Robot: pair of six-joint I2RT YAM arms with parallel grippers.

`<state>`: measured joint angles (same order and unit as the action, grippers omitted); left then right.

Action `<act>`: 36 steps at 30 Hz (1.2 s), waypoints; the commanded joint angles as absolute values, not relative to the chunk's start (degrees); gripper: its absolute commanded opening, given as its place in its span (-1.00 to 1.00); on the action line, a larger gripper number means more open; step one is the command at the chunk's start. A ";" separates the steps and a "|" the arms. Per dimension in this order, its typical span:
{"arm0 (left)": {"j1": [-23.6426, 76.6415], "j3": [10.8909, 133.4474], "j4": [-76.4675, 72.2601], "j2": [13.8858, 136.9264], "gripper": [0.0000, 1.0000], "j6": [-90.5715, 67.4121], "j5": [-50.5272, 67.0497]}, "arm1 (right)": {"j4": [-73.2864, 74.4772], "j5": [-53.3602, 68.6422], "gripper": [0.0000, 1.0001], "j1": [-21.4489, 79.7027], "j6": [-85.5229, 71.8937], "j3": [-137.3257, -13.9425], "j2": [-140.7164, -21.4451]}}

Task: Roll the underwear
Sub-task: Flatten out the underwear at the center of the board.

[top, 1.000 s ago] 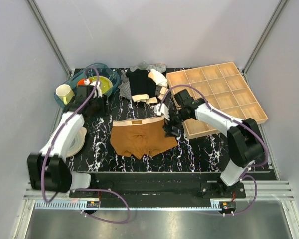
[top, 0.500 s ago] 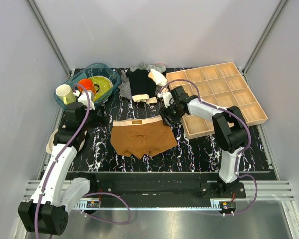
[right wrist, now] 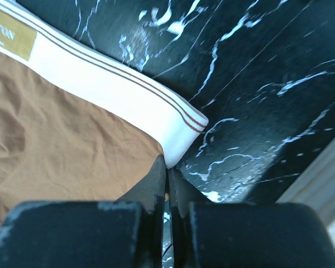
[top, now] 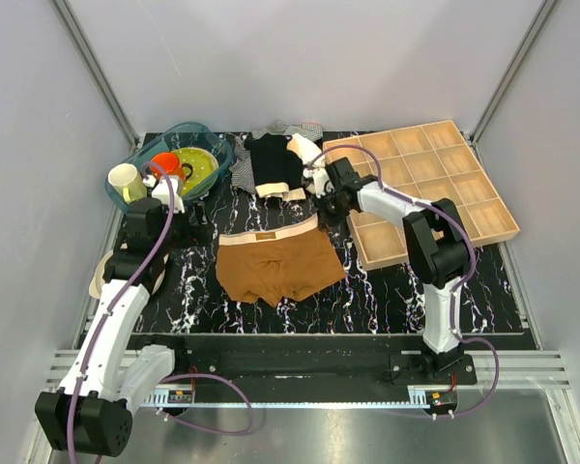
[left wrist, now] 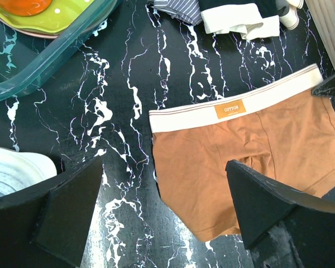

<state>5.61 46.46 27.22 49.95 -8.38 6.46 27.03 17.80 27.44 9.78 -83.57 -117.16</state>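
Observation:
The rust-brown underwear (top: 278, 265) lies flat on the black marbled table, its pale waistband (left wrist: 234, 106) toward the back. My right gripper (top: 331, 203) is shut on the waistband's right corner. In the right wrist view the fingertips (right wrist: 167, 167) pinch the white band's end (right wrist: 178, 134), with brown fabric (right wrist: 61, 151) to their left. My left gripper (top: 191, 230) hovers left of the garment, wide open and holding nothing. In the left wrist view its two dark fingers (left wrist: 67, 212) stand either side of the underwear's left leg (left wrist: 212, 184).
A wooden compartment tray (top: 435, 184) sits at the back right, close beside my right arm. A black garment (top: 274, 159) and striped cloth (top: 242, 170) lie behind the underwear. A teal basin (top: 213, 147) with dishes and a cup (top: 126, 182) stands back left, and a white plate (left wrist: 11, 170) lies near left.
My right gripper moved back to the waistband's right corner and shut on it, tugging that corner up and rearward. My left arm rose slightly and its jaws opened wider.

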 commanded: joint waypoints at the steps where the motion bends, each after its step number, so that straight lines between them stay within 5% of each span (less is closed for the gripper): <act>1: 5.45 46.85 23.91 49.92 0.90 -7.65 8.44 | 26.02 11.26 -0.95 26.98 11.59 -88.24 -111.45; 11: 5.45 46.84 23.64 53.87 0.93 -8.35 12.21 | 25.93 12.39 -0.95 26.90 14.50 -88.42 -107.49; 15: 5.36 48.86 22.85 64.37 0.93 -13.07 16.77 | 26.54 15.02 -0.95 26.81 14.59 -88.51 -107.84; 23: 5.36 58.35 24.17 88.23 0.66 -17.58 26.62 | 25.84 14.33 -0.92 26.98 13.62 -87.28 -108.63; 36: 9.75 67.93 30.49 103.96 0.26 -14.51 16.09 | 25.14 19.16 -0.90 26.81 11.78 -85.78 -107.84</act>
<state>8.78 63.77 28.60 100.82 -16.10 20.29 26.79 16.40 27.18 12.71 -86.04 -109.51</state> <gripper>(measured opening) 0.674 0.046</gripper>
